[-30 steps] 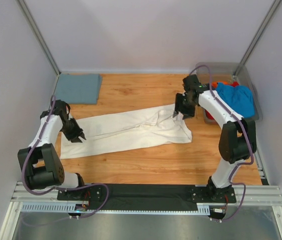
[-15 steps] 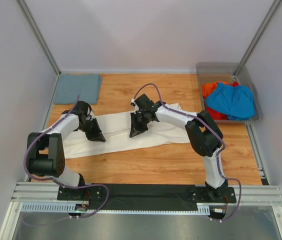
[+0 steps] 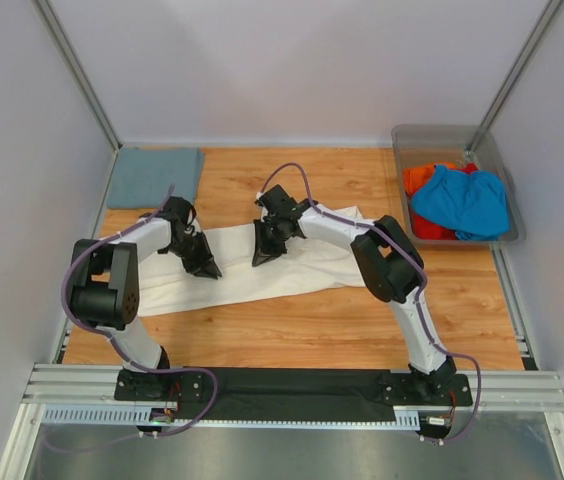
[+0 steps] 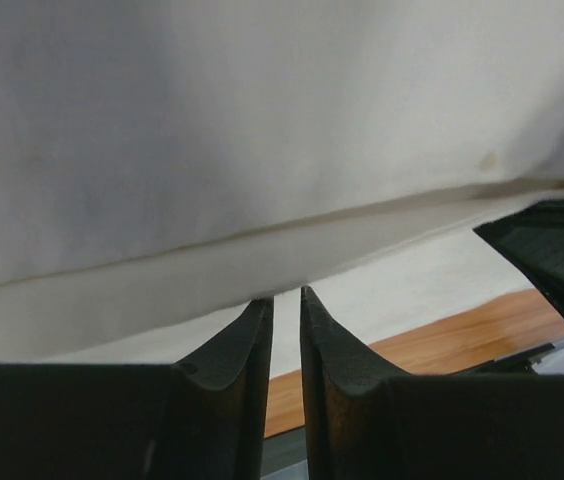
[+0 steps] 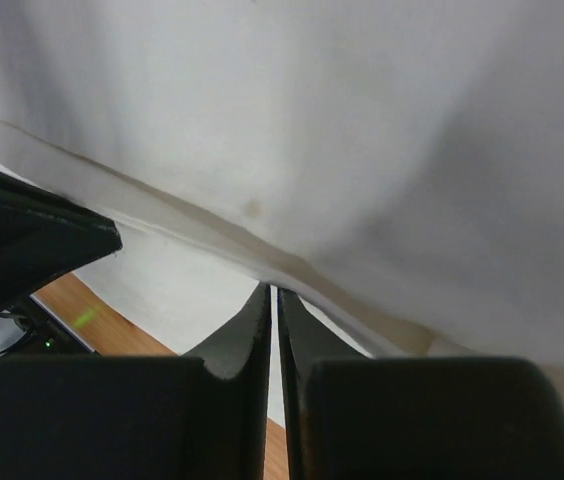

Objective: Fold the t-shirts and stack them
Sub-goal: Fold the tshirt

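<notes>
The cream-white t-shirt (image 3: 247, 280) lies as a long strip across the middle of the wooden table (image 3: 292, 320). My left gripper (image 3: 205, 268) is over its left part, and my right gripper (image 3: 262, 256) is over its middle, close to the left one. In the left wrist view my gripper (image 4: 285, 294) is nearly shut with nothing between its fingers, and a fold edge of the shirt (image 4: 262, 130) lies just beyond the tips. In the right wrist view my gripper (image 5: 273, 288) is shut on a fold edge of the shirt (image 5: 362, 130).
A folded dull grey-blue t-shirt (image 3: 156, 176) lies at the back left corner. The clear grey plastic bin (image 3: 440, 133) at the back right holds a bright blue t-shirt (image 3: 462, 200) and an orange-red one (image 3: 420, 178). Walls enclose the table on three sides.
Both grippers have moved in from the shirt's ends toward its middle. The right one has swept far to the left. They now stand close together over the cloth.
</notes>
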You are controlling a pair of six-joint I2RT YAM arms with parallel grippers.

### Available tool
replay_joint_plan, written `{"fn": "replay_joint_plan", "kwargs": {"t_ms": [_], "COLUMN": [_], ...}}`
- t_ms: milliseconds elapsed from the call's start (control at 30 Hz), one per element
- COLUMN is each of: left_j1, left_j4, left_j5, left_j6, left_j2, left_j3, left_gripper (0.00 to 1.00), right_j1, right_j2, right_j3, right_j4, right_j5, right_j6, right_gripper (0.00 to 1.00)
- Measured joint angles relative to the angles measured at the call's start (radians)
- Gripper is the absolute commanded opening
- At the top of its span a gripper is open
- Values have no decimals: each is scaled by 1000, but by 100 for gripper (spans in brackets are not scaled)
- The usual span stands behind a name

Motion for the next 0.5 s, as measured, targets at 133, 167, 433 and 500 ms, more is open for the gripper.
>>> {"fn": "replay_joint_plan", "kwargs": {"t_ms": [133, 167, 433, 500], "left_j1": [0, 0, 10, 19], "left_j4": [-39, -50, -167, -182], "left_j5": [-71, -95, -388, -436], "left_j6": [28, 39, 164, 191], "left_j2": [68, 81, 108, 104], "left_j3": [87, 112, 334, 352], "left_gripper": [24, 24, 30, 30], "right_j1": [0, 0, -4, -10], "right_j2": [5, 3, -130, -198], "right_j3": [26, 26, -80, -126], "right_j4": [-1, -3, -47, -60], "right_j5": [3, 5, 48, 71], "right_j6": [3, 3, -8, -16], "right_gripper": [7, 7, 10, 12]}}
